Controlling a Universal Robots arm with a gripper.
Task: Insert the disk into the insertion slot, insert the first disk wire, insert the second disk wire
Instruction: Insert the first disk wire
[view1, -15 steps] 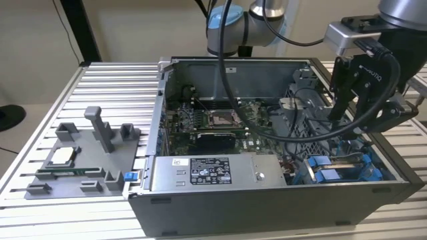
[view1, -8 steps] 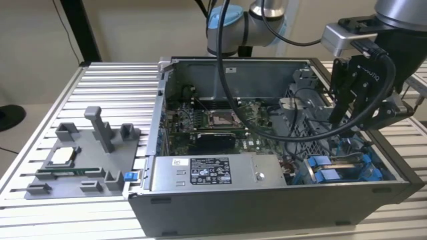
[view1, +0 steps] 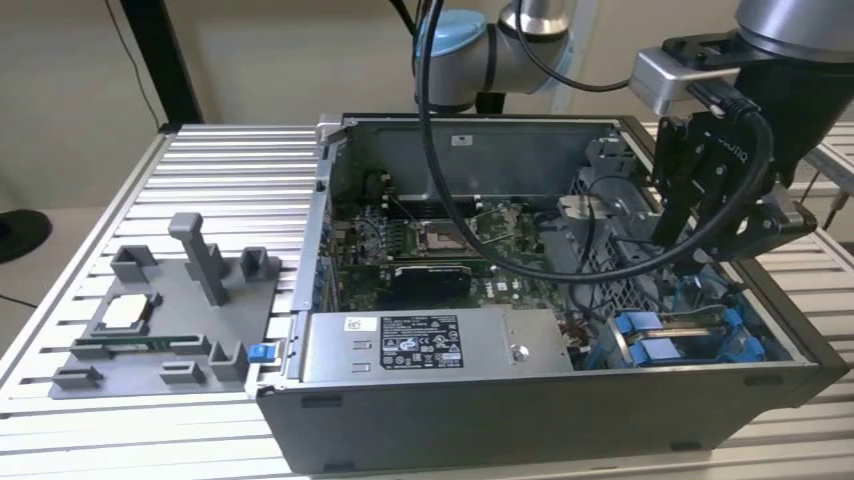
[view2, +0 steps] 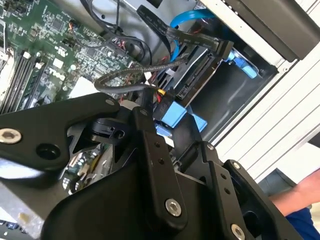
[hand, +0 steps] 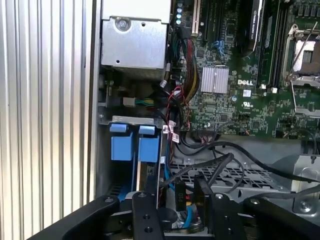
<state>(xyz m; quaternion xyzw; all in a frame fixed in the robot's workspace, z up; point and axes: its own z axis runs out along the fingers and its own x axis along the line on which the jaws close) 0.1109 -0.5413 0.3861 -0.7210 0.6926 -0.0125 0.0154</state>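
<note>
Table (view1: 214, 160) of ribbed metal carries the open computer case (view1: 534, 410). Gripper (view1: 711, 238) hangs over the case's near corner at the exterior view's right, above the insertion slot (view1: 687, 345); it is spread. Disk (view2: 195, 80) sits within the slot, with a black flat cable (view2: 170, 32) close by.

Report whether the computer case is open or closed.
Open: the computer case has no side panel fitted, leaving the motherboard and power supply exposed.
</note>
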